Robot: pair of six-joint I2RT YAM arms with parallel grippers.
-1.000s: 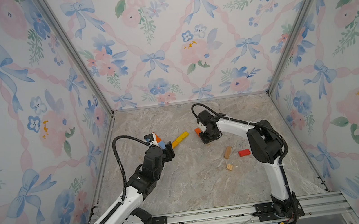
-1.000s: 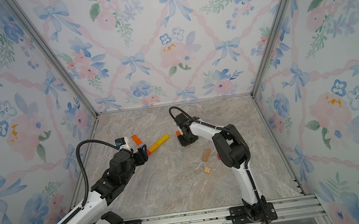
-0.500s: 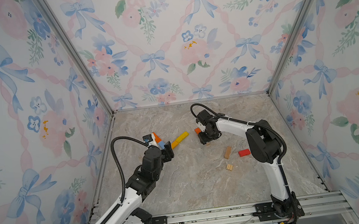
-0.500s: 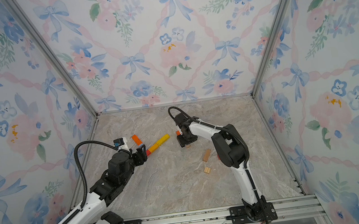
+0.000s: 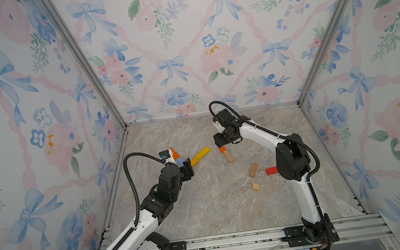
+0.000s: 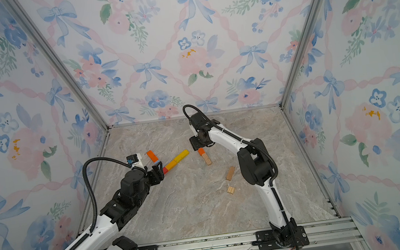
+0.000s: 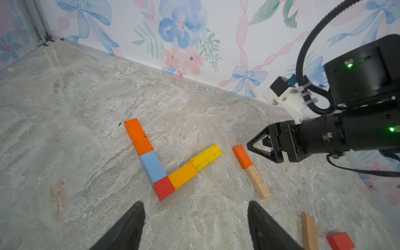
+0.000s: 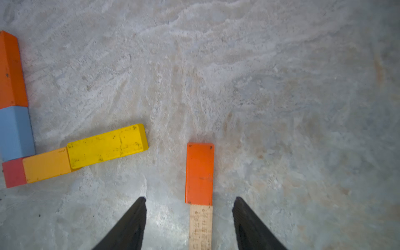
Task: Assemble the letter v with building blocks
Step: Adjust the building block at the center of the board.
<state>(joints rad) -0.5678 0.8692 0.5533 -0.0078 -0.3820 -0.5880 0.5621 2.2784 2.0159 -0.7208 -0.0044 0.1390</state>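
Print on the flat tan wooden brick (image 8: 200,227), butted against a short orange painted brick (image 8: 199,173), looked like blurred characters, possibly unreadable script, while the right gripper (image 8: 190,198) and the left gripper (image 7: 195,202) both stood spread and empty.

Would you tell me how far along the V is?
Done: a V lies flat: long orange brick, light blue brick, red corner brick, amber brick, yellow brick. In hand: nothing; the left gripper and right gripper are open, the right over a short orange brick butted against a tan brick. Left: perhaps working that pair into the V.
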